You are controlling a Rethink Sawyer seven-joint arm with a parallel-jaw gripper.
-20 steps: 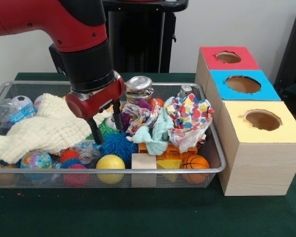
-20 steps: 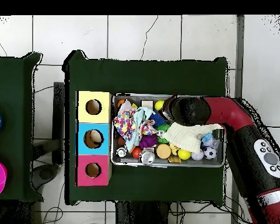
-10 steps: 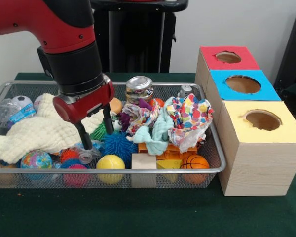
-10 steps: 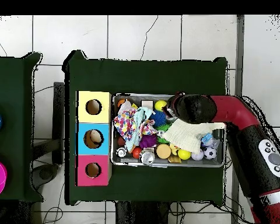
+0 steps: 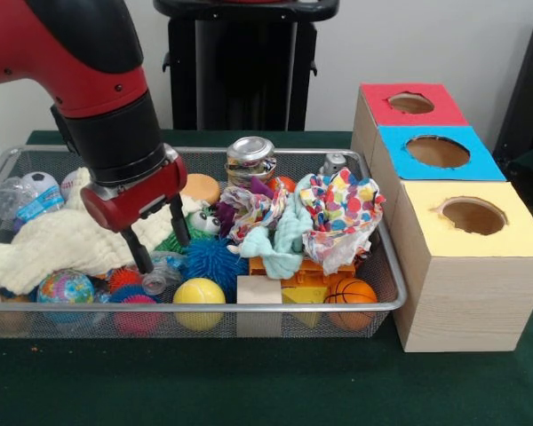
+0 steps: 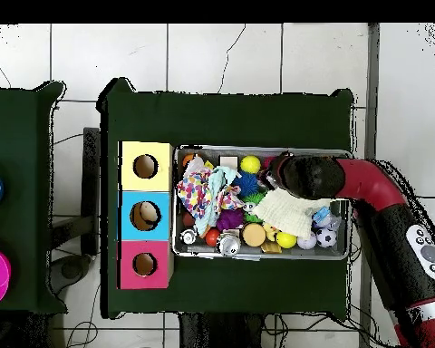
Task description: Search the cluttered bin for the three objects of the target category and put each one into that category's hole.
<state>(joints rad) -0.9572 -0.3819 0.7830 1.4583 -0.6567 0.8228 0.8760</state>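
The gripper (image 5: 158, 241) is hanging wide open and empty above a clear bottle (image 5: 163, 272), at six o'clock in the tray (image 5: 386, 306).

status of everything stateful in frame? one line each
gripper: open, fingers down among the toys, holding nothing
wire bin: full of clutter
blue-label bottle: lying in the bin's corner, partly under the cream cloth
clear bottle: lying by the gripper, ungrasped
red-faced hole: open
metal can: upright
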